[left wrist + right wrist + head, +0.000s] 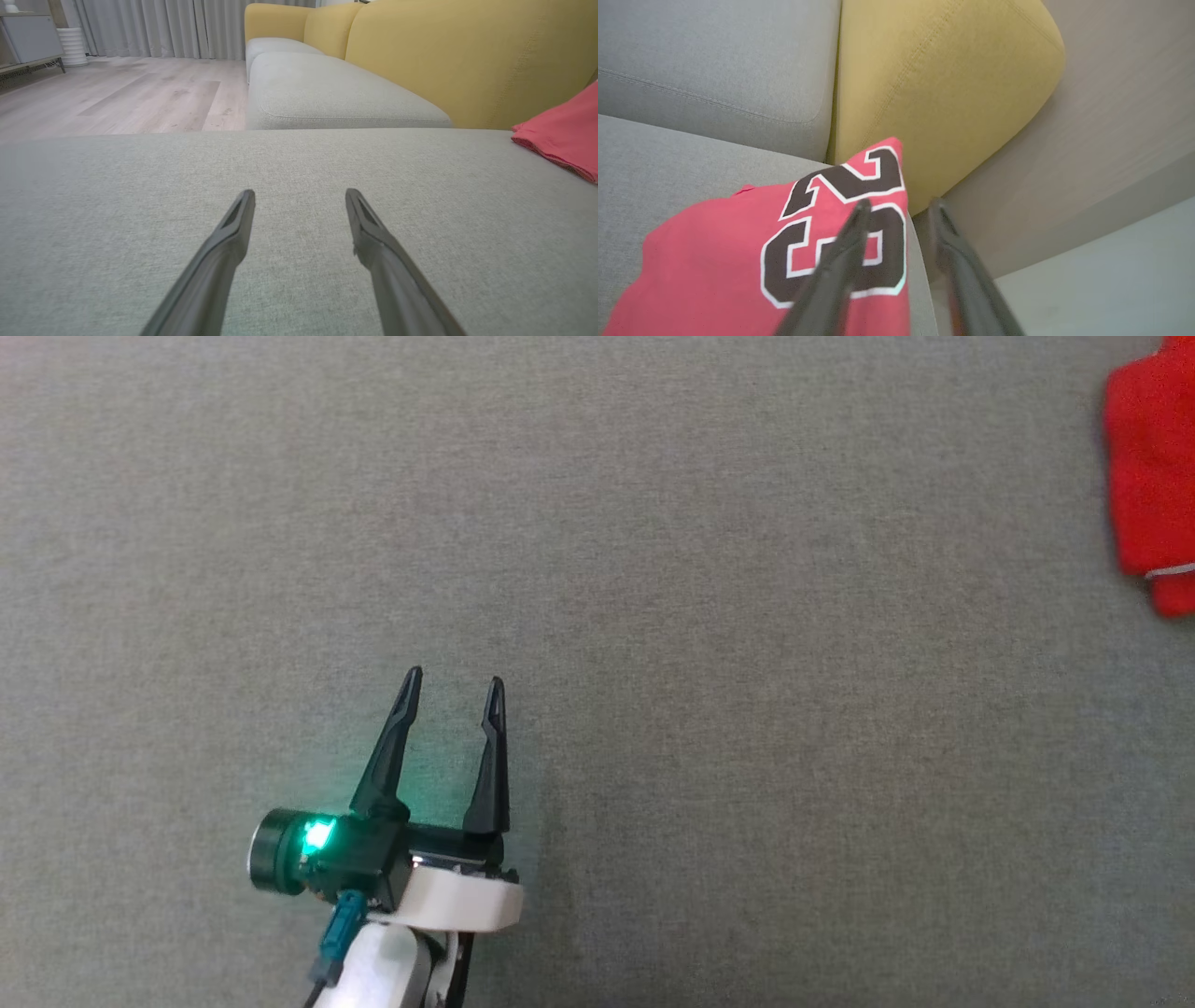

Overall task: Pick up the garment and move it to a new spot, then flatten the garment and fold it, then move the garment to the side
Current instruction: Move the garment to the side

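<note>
**A:** Head view first: how does the left claw [455, 677] stand?

**B:** Wide open and holding nothing. Its two dark fingers point up the frame from the lower left, over a bare grey cushion [747, 709]. A green light [317, 833] glows at its base.

**A:** And the left wrist view?

**B:** The left claw [300, 193] has its tips well apart, low over the grey fabric. Beyond it are a second grey seat [327, 93] and a yellow backrest [467, 60] at the upper right. A wooden floor [117, 93] and curtains [163, 23] are at the upper left.

**A:** The right claw?

**B:** In the right wrist view the right claw [901, 203] is parted by a narrow gap, with nothing clamped in it. One finger crosses in front of the garment; whether it touches the cloth I cannot tell.

**A:** Where is the garment?

**B:** The red garment [705, 261] lies on the grey cushion at the lower left of that frame, with dark white-edged numerals facing up. One corner reaches up beside the yellow backrest. In the head view the garment [1153, 476] sits at the upper right edge, well apart from the left claw. In the left wrist view it is at the right edge.
</note>
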### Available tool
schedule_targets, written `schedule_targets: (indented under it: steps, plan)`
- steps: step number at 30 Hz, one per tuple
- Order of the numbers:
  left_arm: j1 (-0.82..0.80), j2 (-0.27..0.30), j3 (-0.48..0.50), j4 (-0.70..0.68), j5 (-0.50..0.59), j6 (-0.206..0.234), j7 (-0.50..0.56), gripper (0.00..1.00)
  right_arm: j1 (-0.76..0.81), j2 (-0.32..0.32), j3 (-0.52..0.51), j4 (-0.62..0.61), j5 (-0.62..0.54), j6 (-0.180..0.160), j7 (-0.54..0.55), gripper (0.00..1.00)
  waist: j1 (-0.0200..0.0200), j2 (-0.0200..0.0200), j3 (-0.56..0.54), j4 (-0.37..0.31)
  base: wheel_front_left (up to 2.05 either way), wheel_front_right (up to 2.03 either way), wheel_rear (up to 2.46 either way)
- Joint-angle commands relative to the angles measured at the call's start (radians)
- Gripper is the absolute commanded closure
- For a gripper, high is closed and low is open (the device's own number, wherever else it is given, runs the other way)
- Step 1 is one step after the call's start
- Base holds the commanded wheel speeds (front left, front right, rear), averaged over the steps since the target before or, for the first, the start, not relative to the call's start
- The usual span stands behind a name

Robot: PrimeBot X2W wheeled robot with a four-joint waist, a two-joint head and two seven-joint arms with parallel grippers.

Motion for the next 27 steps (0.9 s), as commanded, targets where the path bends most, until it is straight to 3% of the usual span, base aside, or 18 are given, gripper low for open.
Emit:
schedule_targets:
  steps: [1, 4, 8, 13, 19, 23, 27]
  plan:
    - [-0.022, -0.003, 0.026, -0.024, -0.005, 0.013, -0.008, 0.0, 0.043, -0.043, -0.027, -0.028, -0.006, -0.001, 0.01, 0.0, -0.0001, 0.0, -0.004, 0.009, 0.0, 0.0, 0.0]
    - [-0.018, -0.003, 0.033, -0.022, -0.015, 0.019, -0.008, 0.0, 0.093, -0.023, -0.066, -0.036, -0.029, -0.001, 0.005, 0.0, -0.0001, 0.0, -0.025, 0.018, 0.0, 0.0, 0.0]
    - [0.013, -0.003, 0.043, -0.014, -0.041, -0.008, -0.008, 0.0, 0.179, 0.092, -0.089, -0.081, -0.094, -0.001, -0.048, 0.0, -0.0001, 0.0, -0.094, 0.024, 0.0, 0.0, 0.0]
    - [0.072, -0.003, 0.076, 0.002, -0.057, -0.027, -0.008, 0.0, 0.281, 0.289, -0.054, -0.112, -0.127, -0.001, -0.13, 0.0, -0.0001, 0.0, -0.193, 0.022, 0.0, 0.0, 0.0]
    - [0.147, -0.003, 0.12, 0.013, -0.045, -0.022, -0.008, 0.0, 0.395, 0.472, 0.109, -0.064, -0.05, -0.001, -0.377, 0.0, -0.0001, 0.0, -0.315, 0.021, 0.0, 0.0, 0.0]
    - [0.192, -0.003, 0.155, -0.006, -0.031, -0.026, -0.008, 0.0, 0.464, 0.544, 0.249, 0.007, 0.028, -0.001, -0.544, 0.0, -0.0001, 0.0, -0.38, 0.025, 0.0, 0.0, 0.0]
    - [0.22, -0.003, 0.183, -0.021, -0.02, -0.026, -0.008, 0.0, 0.496, 0.588, 0.306, 0.041, 0.057, -0.001, -0.591, 0.0, -0.0001, 0.0, -0.411, 0.024, 0.0, 0.0, 0.0]
